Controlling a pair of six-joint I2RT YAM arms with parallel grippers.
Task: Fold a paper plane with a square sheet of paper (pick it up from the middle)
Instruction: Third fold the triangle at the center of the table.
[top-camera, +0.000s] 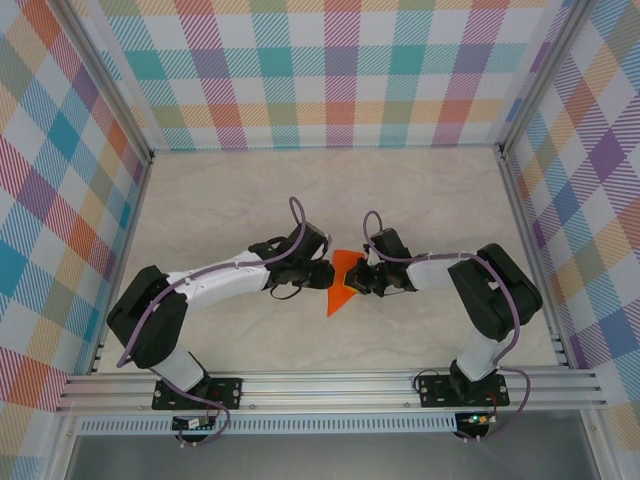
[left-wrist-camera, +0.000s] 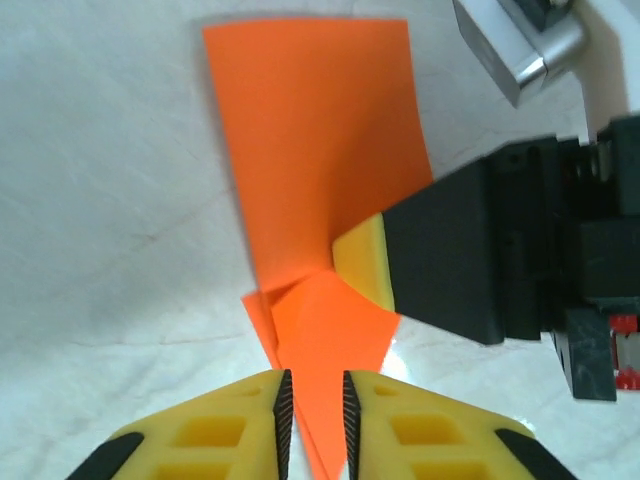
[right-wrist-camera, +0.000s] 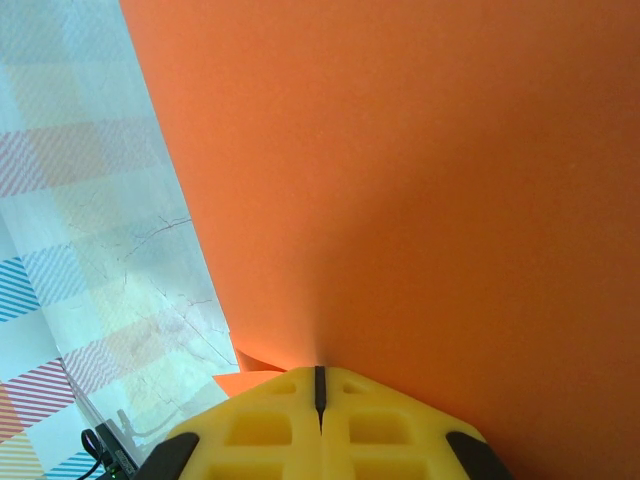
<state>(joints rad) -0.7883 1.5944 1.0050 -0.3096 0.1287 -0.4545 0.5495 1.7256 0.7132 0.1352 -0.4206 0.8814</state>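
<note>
- Left gripper, nearest the left wrist lens: jaws stand a narrow gap apart, hovering above the lower part of the sheet of paper without clamping it. Right gripper pinches the sheet at its crease from the right. Sheet bright orange, folded, layers overlapping near the pinch; lower tip cut off by the frame.
- Right wrist view: right gripper fingers closed tight on the sheet, which rises from the tips close to the lens; outline cut off on three sides.
- Top view: left gripper and right gripper meet mid-table, sheet between them, its middle hidden by fingers, one pointed corner toward the near edge.
</note>
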